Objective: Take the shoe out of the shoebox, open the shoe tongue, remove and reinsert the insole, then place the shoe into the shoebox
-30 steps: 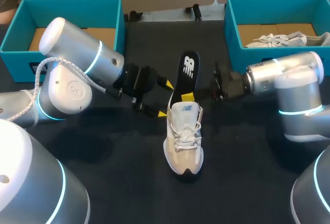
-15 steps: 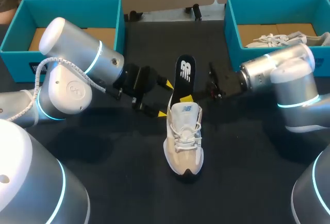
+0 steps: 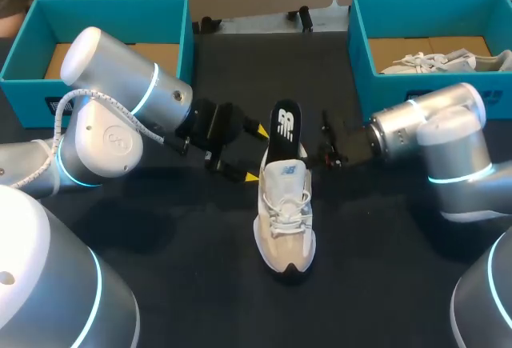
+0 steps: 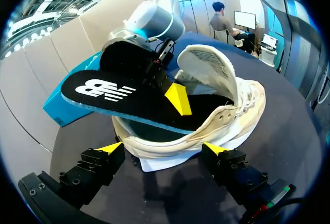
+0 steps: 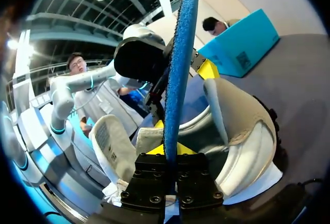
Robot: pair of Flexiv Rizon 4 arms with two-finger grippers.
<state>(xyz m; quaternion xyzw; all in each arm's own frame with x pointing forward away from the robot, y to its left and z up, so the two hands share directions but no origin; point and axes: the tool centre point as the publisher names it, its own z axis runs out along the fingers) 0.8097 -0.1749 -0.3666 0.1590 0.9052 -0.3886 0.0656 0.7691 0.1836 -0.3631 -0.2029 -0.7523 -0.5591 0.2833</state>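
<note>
A white lace-up shoe (image 3: 285,218) stands on the dark table, toe toward me, its tongue (image 4: 209,67) pulled up. A black insole (image 3: 286,126) with a white logo leans out of the shoe's heel opening, its lower end inside the shoe. My right gripper (image 3: 301,154) is shut on the insole (image 5: 178,64), which shows edge-on between its fingers (image 5: 181,149). My left gripper (image 3: 257,154) stands open just left of the shoe's heel. Its yellow fingertips (image 4: 111,148) flank the heel (image 4: 170,142) without clearly touching it.
A teal shoebox (image 3: 32,48) stands at the back left. Another teal shoebox (image 3: 362,44) at the back right holds a second white shoe (image 3: 444,62). Both arms crowd the middle of the table around the shoe.
My right gripper has lowered the insole, sliding its lower end further into the shoe. The left arm and the shoe have stayed put.
</note>
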